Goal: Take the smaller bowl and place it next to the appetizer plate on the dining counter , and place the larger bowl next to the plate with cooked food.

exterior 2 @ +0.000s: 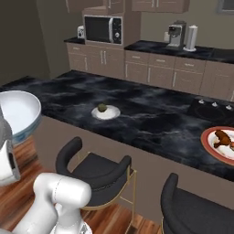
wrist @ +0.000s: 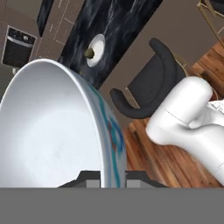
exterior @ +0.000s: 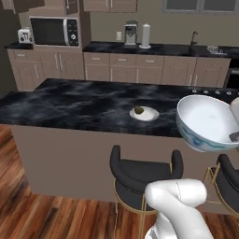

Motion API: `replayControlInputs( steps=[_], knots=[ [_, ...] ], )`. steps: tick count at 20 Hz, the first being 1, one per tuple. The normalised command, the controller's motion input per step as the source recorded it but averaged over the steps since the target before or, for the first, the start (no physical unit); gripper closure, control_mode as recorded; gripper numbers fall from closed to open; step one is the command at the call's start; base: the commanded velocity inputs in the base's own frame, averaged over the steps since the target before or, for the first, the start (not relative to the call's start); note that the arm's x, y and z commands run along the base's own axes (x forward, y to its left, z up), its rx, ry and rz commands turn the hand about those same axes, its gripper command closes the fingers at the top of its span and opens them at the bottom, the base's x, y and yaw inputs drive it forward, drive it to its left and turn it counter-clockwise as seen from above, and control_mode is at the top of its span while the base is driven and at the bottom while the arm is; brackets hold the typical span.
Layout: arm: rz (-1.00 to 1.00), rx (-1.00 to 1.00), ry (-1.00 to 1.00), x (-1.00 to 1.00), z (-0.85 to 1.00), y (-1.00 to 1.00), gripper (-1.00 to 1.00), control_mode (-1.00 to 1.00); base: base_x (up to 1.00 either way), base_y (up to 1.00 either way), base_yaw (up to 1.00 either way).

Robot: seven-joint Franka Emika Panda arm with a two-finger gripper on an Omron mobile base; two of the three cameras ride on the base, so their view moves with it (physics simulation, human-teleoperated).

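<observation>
Tool (wrist: pixel 105 183) clenched on smaller bowl (exterior: pixel 205 122) rim, above stools; no writing legible.

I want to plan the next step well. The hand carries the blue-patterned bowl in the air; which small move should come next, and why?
Probably carry the smaller bowl forward over the dining counter, toward the appetizer plate. The hand is shut on the bowl's rim, and the bowl hangs tilted above the stools, short of the counter edge. The counter beside the plate looks free.
</observation>
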Motion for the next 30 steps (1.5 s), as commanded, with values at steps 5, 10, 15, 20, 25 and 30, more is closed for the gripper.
replayControlInputs(
  steps=[5,10,15,20,25,30],
  knots=[
    [0.0,0.0,0.0,0.0,0.0,0.0,1.0,1.0,0.94,-0.4,0.22],
    [-0.02,-0.02,0.21,0.69,-0.04,-0.59,1.0,-1.0,0.17,-0.1,0.0],
    [-0.09,-0.08,0.1,1.0,-0.25,-0.68,1.0,-1.0,0.0,0.0,0.0],
    [0.02,0.0,0.0,0.97,-0.41,-0.77,1.0,-1.0,0.0,0.0,0.0],
    [0.0,0.0,0.01,0.99,-0.18,-0.43,1.0,-1.0,0.0,0.0,0.0],
    [-0.01,-0.07,0.13,0.93,-0.27,-0.13,1.0,-1.0,0.0,0.0,0.0]
  ],
)
